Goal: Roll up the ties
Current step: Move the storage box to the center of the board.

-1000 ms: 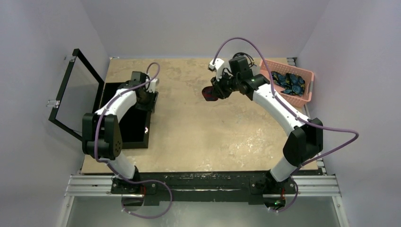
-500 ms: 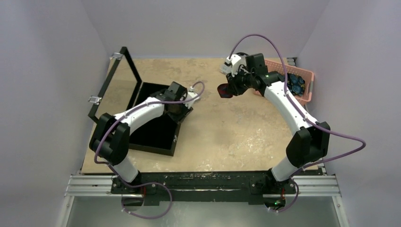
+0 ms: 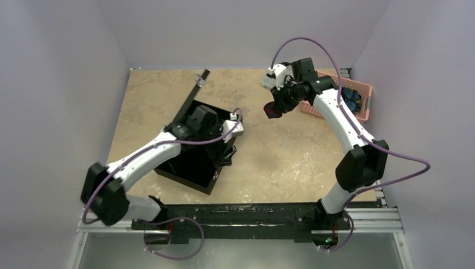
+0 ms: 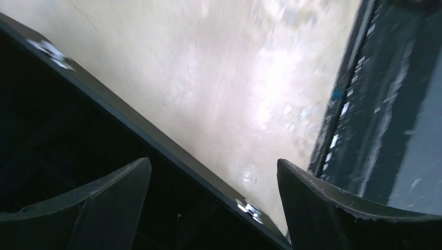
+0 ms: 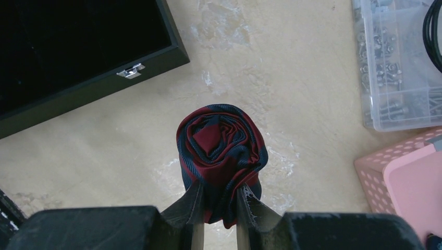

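Observation:
A maroon tie with navy stripes (image 5: 221, 148), rolled into a tight coil, hangs above the tan table with my right gripper (image 5: 219, 197) shut on its lower edge. From above, that tie (image 3: 273, 109) and the right gripper (image 3: 280, 103) sit at the back, right of centre. Dark blue and teal ties (image 3: 350, 98) lie in the pink basket (image 3: 365, 89). My left gripper (image 4: 212, 167) stands wide open astride the right wall of the black box (image 4: 156, 148), holding nothing. In the top view the left gripper (image 3: 226, 152) is at that box's right side.
The black box (image 3: 193, 159) sits left of centre, its hinged lid (image 3: 190, 101) standing up along its left side. A clear parts organiser (image 5: 396, 67) lies beside the pink basket (image 5: 406, 174). The dark rail (image 4: 375, 104) runs along the near table edge.
The left arm dragged the black box toward the middle and turned it, then opened its jaws and let go of the wall. The right arm shifted slightly right with the rolled tie.

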Available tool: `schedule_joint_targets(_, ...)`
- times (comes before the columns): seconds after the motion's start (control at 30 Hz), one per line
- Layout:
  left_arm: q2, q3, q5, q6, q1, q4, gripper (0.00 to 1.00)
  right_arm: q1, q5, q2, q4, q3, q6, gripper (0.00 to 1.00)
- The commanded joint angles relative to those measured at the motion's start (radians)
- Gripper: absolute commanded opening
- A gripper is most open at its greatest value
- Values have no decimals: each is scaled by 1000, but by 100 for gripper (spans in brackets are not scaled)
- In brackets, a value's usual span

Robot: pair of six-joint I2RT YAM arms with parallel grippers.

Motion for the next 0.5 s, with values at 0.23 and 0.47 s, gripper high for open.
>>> schedule_joint_targets(0.23, -207, -16, -95, -169, 349, 155, 100, 79, 27, 197, -118, 306, -7, 0)
schedule_joint_targets(0.47, -299, -27, -270, -115, 376, 174, 100, 171, 44, 247, -156, 393, -32, 0)
